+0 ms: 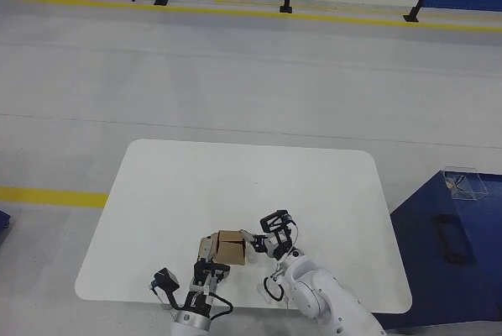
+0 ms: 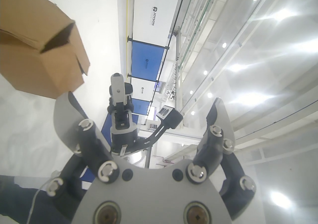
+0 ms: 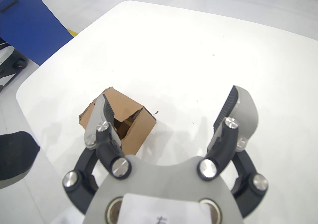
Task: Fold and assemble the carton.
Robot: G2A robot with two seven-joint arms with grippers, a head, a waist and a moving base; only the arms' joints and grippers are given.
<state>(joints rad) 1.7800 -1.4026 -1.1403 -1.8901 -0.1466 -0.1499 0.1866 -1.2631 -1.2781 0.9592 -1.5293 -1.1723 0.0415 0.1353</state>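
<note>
Carton (image 1: 226, 247) sits near the robot-side edge of the table (image 1: 234, 176), between both arms, likely so that each can press a flap. Left gripper (image 2: 140, 102) and right gripper (image 3: 169, 93) are both spread wide, holding nothing. The right wrist view reveals the top flaps (image 3: 129, 113) gaping; whether one of its fingers (image 3: 99, 115) touches the cardboard, I cannot tell. The left wrist view shows a corner gap (image 2: 58, 38) instead.

Factory hall, with yellow floor lines (image 1: 41, 196) and blue partition panels (image 2: 139, 56).
</note>
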